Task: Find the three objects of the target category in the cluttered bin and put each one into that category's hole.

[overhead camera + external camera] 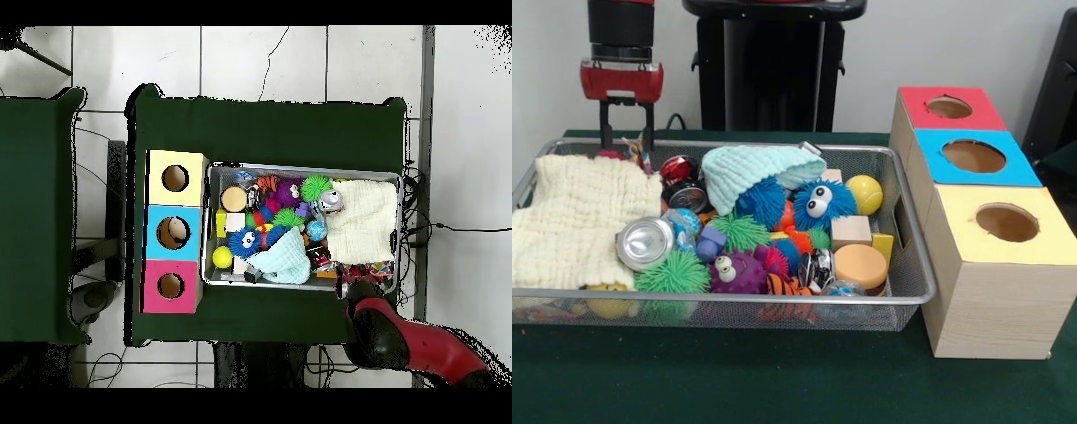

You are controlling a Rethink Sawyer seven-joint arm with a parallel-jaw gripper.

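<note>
Front view: the end effector (627,132) hangs over the far left corner of the wire bin (914,265), its 2 black fingers (606,126) pointing straight down with a visible gap between them, spread and holding nothing. The fingertips sit at about rim height, just behind a small multicoloured item (640,150) at the bin's far edge; contact with it cannot be confirmed. A cream cloth (578,216) covers the left part of the bin, and a mint cloth (755,172) lies over the far centre. Between and in front of them the clutter is packed tight: a silver can (644,243) on its side, a red can (675,168), a blue fuzzy toy (821,203) with eyes, a purple spiky toy (737,274), a green spiky ball (671,274), a yellow ball (865,194), a wooden cube (852,231) and a round wooden disc (861,265). Which items belong to the target category cannot be told. Beside the bin stands a row of 3 boxes with round holes: red top (949,108), blue top (975,157), yellow top (1006,225), touching one another. Free counter (777,380) lies in front of the bin. Overhead view: the red arm (400,335) comes in at 1 corner of the bin, hiding the end effector; green counter borders the bin on its 2 long sides.
</note>
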